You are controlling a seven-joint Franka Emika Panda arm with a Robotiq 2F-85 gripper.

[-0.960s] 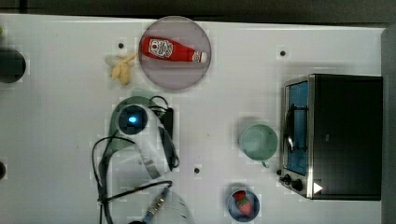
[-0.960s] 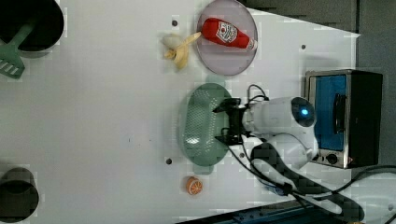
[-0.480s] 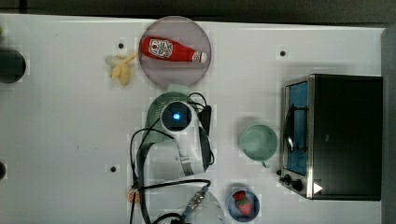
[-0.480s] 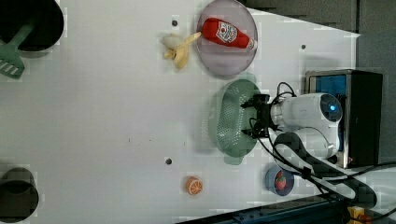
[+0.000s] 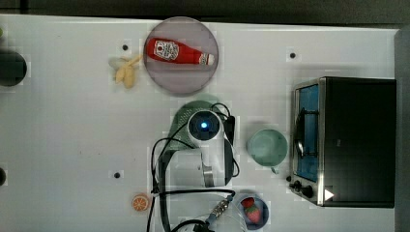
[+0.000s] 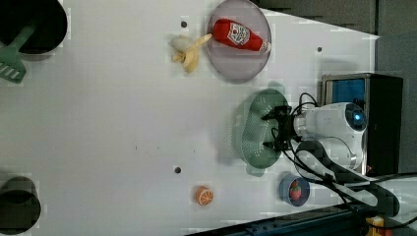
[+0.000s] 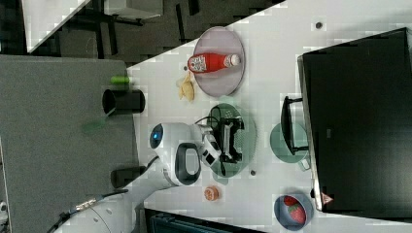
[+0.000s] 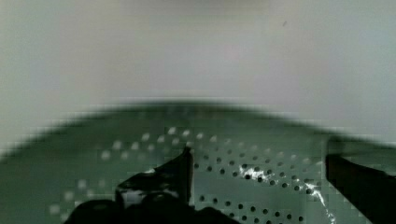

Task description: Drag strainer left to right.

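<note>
The gripper (image 6: 272, 129) sits down inside the strainer (image 6: 255, 128) with its fingers (image 8: 180, 170) spread wide, pushing against one long side wall rather than pinching anything, so as I read it the drag relies on the tips hooked in the bowl. The strainer lies about mid-desk, nearer the edge with the toaster oven (image 5: 345, 140) than the far bare stretch, just below the grey plate (image 5: 181, 55) with the ketchup bottle (image 5: 176, 51) in the top view, and the green cup (image 5: 267, 146) stands just beside it on the top view's right. That cup is my first worry: if the strainer is pushed further toward the oven, its rim would likely meet the cup and shove it against the oven door handle, or tip it. The second is the hold itself; open fingers in a shallow perforated bowl can ride up the sloped wall and slip out, leaving the strainer behind, or press one end down so the light plastic pivots or lifts at the other. The plate's rim is near the strainer's upper end, so a twist could nudge the plate and set the bottle rolling. The cables (image 5: 162, 159) looping off the wrist hang low over the desk near the small bowl of strawberries (image 5: 254, 210) and the orange half (image 5: 140, 202), and could snag them on a swing.
</note>
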